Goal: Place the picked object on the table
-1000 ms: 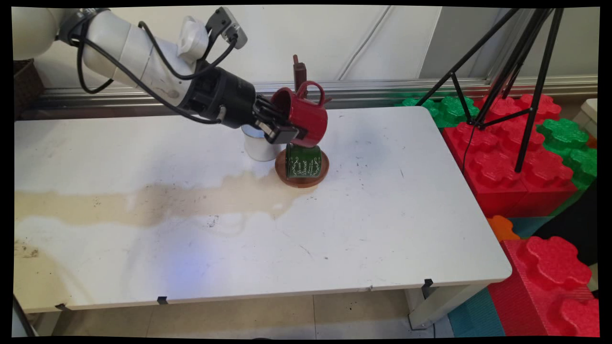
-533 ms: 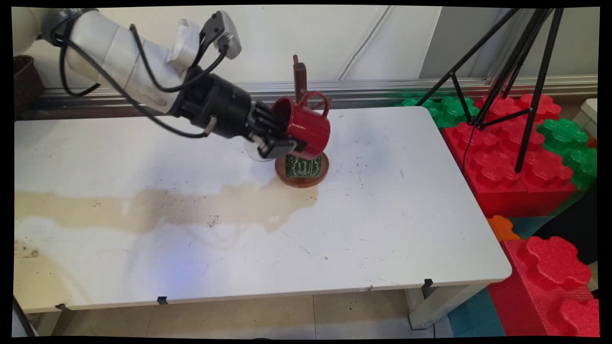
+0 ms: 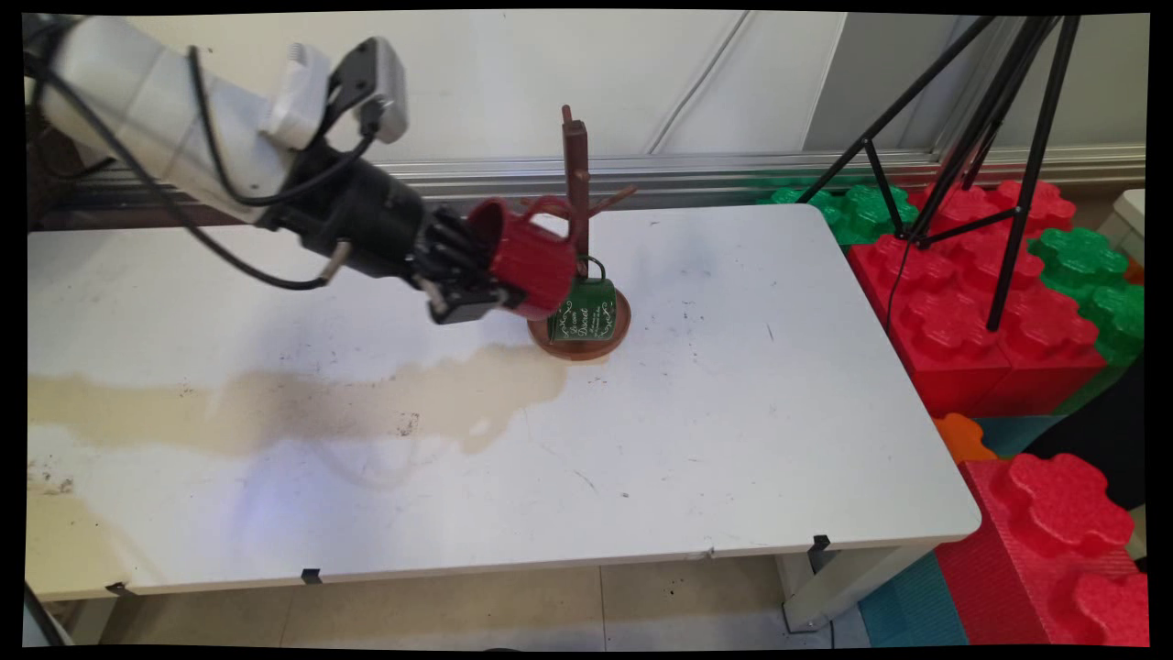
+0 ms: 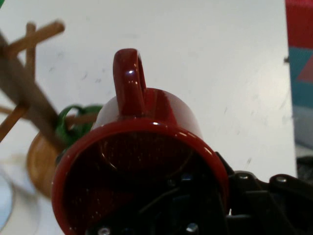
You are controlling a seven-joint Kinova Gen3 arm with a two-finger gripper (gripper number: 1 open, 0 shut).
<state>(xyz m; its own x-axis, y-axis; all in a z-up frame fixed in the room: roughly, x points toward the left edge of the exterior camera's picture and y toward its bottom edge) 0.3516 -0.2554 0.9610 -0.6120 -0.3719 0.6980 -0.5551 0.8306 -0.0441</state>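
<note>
The gripper (image 3: 481, 284) is clamped on the rim of a red mug (image 3: 531, 261), one finger inside the mouth and one against the outer wall, holding it on its side above the tabletop (image 3: 733, 412). The mug's mouth faces back toward the arm and its handle (image 4: 128, 81) points up, as the hand view shows. The mug hangs just left of a brown mug tree (image 3: 577, 183), close to the post and its short pegs, but whether it touches them I cannot tell.

A green mug (image 3: 583, 310) hangs low on the tree, its handle over a lower peg, just above the round base (image 3: 609, 339). The red mug is right beside it, perhaps brushing it.

The risks come from that crowding. A sideways nudge of the red mug against the post could tip the tree, which stands on a narrow base, and bring the green mug down with it. A knock on the green mug could lift its handle off the peg. The grip is on the rim only, so a bump against a peg could twist the mug in the fingers or let it slip. The pegs look thin and could snap under a hard push.

A wide tan shadow of the arm runs across the tabletop left of the base.
</note>
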